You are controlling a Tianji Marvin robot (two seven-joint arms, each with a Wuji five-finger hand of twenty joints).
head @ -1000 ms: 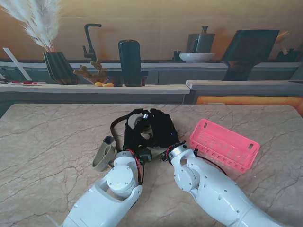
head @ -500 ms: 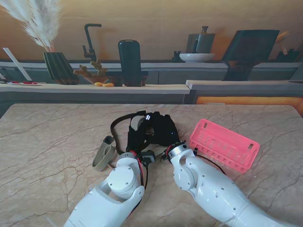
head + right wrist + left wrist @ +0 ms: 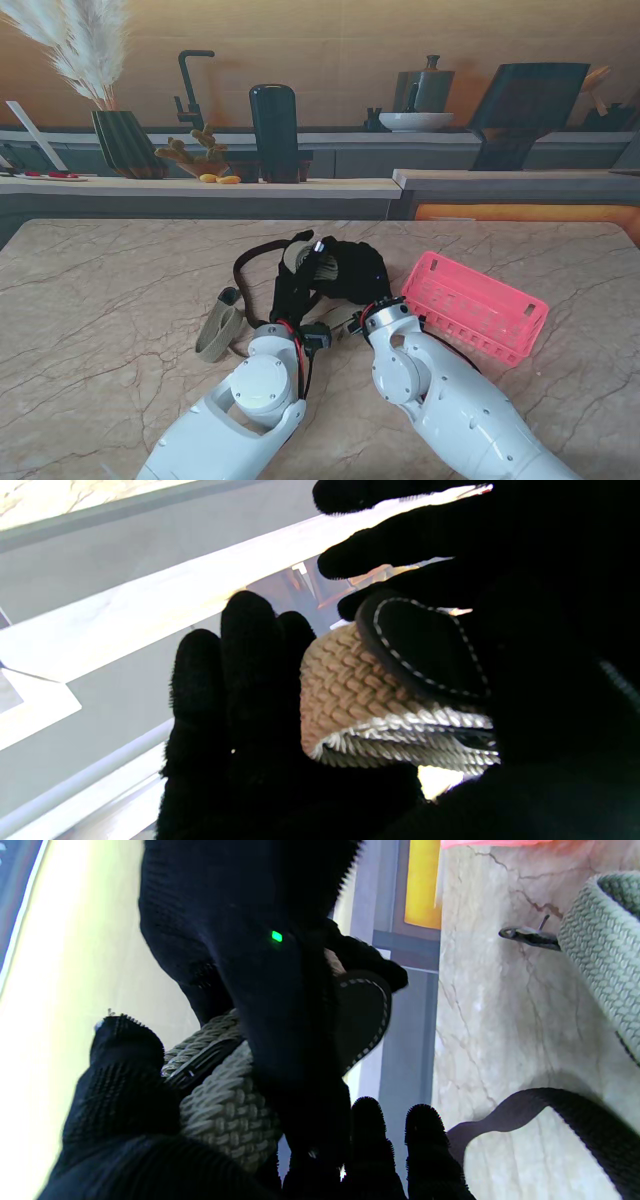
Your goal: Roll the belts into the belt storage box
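Stand view, w/ both wrist views. A rolled woven belt [image 3: 297, 257] was held above the table [image 3: 120, 300] centre, between both gloved hands: L hand [image 3: 292, 285] wide open at its nearer side, R hand [image 3: 352, 270] closed over its far side and dark leather tip [image 3: 425, 650]. A pink storage box [image 3: 473, 305] stood empty at right, apart from the hands. A dark belt [image 3: 245, 265] and a grey-green belt [image 3: 220, 322] lay at left, unrolled.

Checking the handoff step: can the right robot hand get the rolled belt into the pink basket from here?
Probably yes: the right robot hand holds the rolled belt beside the pink basket, nothing between.
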